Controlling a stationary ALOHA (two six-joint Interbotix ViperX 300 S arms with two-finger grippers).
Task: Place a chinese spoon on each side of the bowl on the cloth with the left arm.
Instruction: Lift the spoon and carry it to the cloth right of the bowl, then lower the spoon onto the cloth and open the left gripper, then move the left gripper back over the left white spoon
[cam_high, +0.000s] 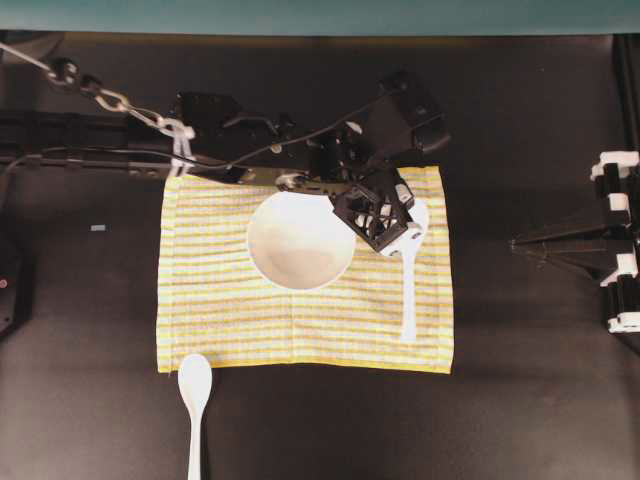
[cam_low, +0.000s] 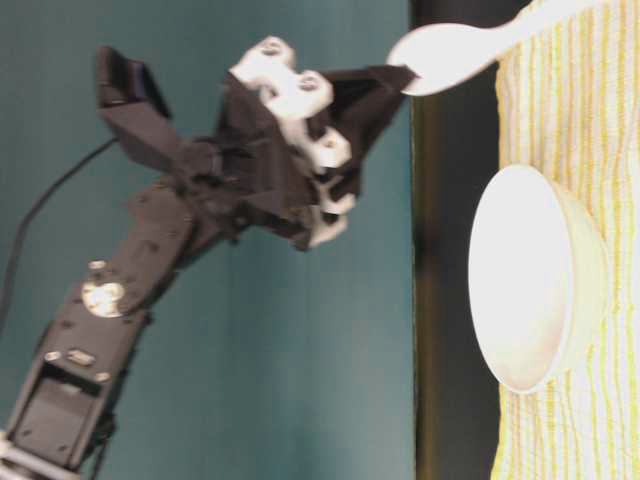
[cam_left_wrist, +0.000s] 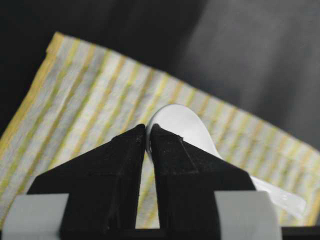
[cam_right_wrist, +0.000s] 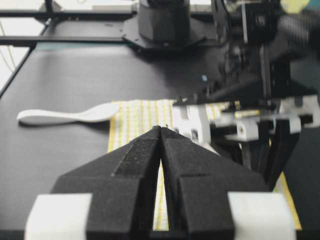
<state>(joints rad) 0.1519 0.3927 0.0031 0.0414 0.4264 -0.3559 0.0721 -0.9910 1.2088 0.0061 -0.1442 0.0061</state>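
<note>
The white bowl (cam_high: 300, 240) sits in the middle of the yellow-checked cloth (cam_high: 220, 310). My left arm reaches over the cloth's far edge, and its gripper (cam_high: 402, 238) is shut on the rim of a white chinese spoon (cam_high: 409, 290) just right of the bowl. In the left wrist view the gripper (cam_left_wrist: 148, 129) pinches the edge of the spoon's head (cam_left_wrist: 182, 125). The table-level view has this spoon (cam_low: 450, 50) tilted, head raised above the cloth (cam_low: 590, 120) and handle sloping down to it. A second spoon (cam_high: 194, 385) lies on the black table off the cloth's front left corner.
My right gripper (cam_high: 520, 242) rests at the table's right side, shut on nothing (cam_right_wrist: 161, 129), pointing at the cloth (cam_right_wrist: 140, 120). The black table (cam_high: 520, 400) surrounds the cloth. A chain and cable (cam_high: 110, 100) run along the left arm at the back left.
</note>
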